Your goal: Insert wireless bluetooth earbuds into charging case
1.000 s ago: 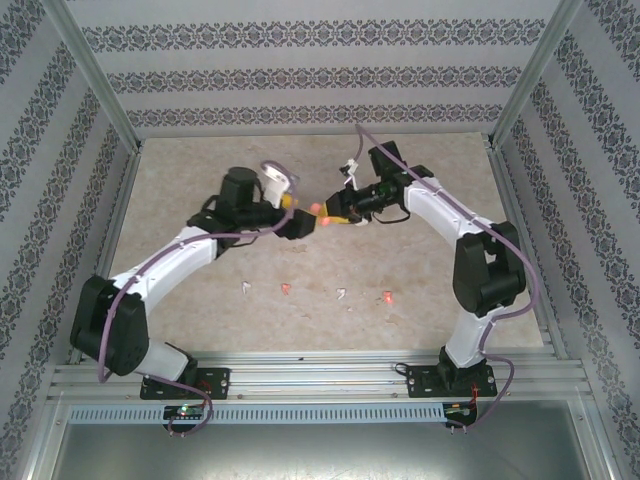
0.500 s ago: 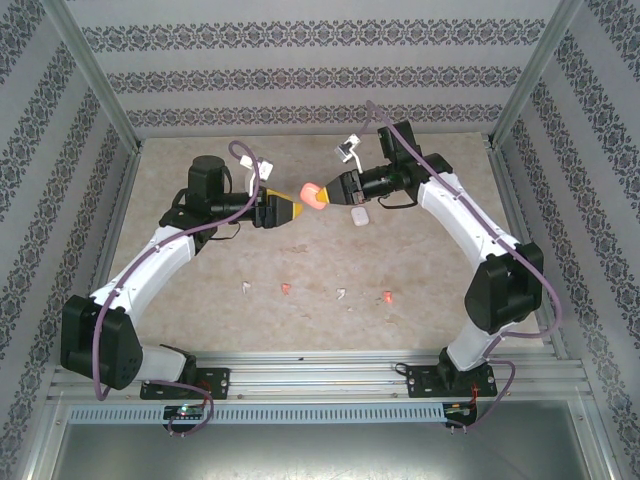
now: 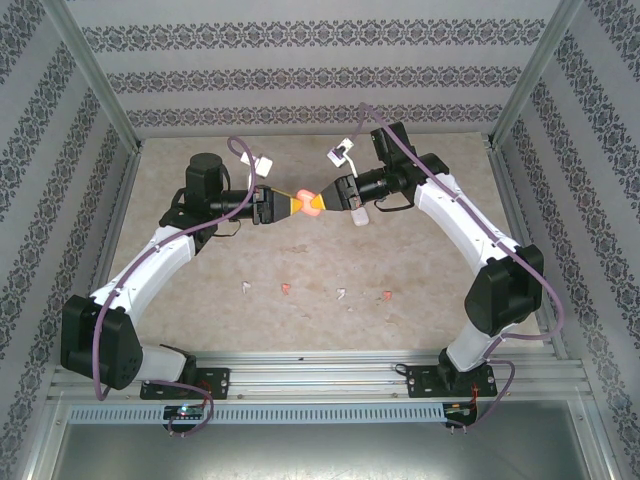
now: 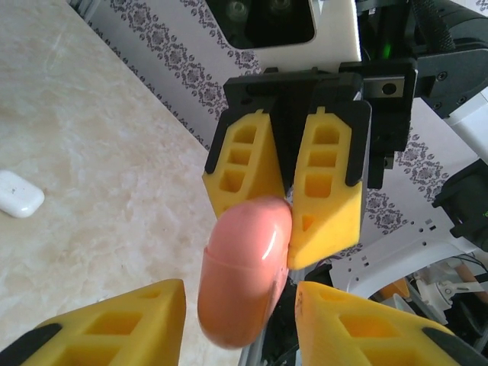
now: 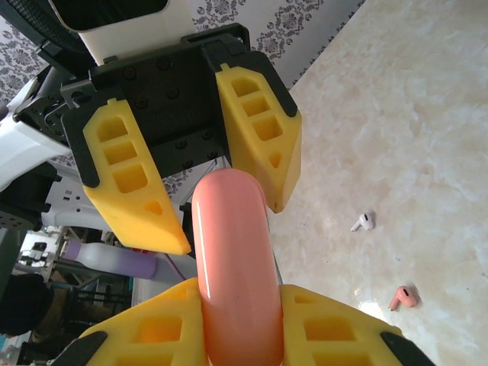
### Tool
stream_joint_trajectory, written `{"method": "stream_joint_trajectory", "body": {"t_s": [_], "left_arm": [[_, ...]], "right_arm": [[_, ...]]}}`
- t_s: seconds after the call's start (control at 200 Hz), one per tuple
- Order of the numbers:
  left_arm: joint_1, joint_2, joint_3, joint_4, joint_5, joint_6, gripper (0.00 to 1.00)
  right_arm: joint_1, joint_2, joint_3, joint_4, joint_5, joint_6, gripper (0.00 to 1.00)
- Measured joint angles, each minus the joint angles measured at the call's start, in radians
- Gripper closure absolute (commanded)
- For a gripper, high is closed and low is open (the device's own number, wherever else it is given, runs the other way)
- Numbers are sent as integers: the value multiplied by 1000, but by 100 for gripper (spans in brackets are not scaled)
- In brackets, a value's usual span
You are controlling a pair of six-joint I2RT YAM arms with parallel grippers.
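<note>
Over the middle of the table [image 3: 300, 330]: a glossy pink case [image 3: 312, 203] is held up in mid-air, clear of the surface.
Right gripper [image 3: 328, 198]: clamped on one end of the pink case, one yellow pad on each side, as the left wrist view shows.
Left gripper [image 4: 240, 309]: jaws apart, one on either side of the case's free end with a gap showing at each pad. No hold is made yet.
Earbuds [image 3: 286, 288]: four lie loose in a row on the table toward its near edge, two white and two pink, well apart from both grippers.
White case [image 3: 360, 216]: lying on the table just below the right gripper.
Handling, case: it looks like a hard, smooth, rounded shell. It is probably light and apt to slip from a pinch on its curve, so the safer hold is squarely across the broad faces.
Handling, earbuds: tiny and likely to skid on the table, they are best pinched across the stem.
Step in hand: probably a second hold, so that the lid can be opened.
</note>
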Motion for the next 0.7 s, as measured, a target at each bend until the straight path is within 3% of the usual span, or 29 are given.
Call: {"method": "stream_joint_trajectory", "body": {"t_s": [0.21, 0.575, 0.699], "left_arm": [[-15, 0, 0, 10, 0, 0, 60], [-27, 3, 0, 3, -1, 17, 85], [-27, 1, 0, 0, -2, 23, 88]], "right_arm": [[5, 0, 18, -7, 0, 0, 95], [5, 0, 27, -13, -1, -13, 95], [6, 1, 27, -18, -1, -24, 95]]}}
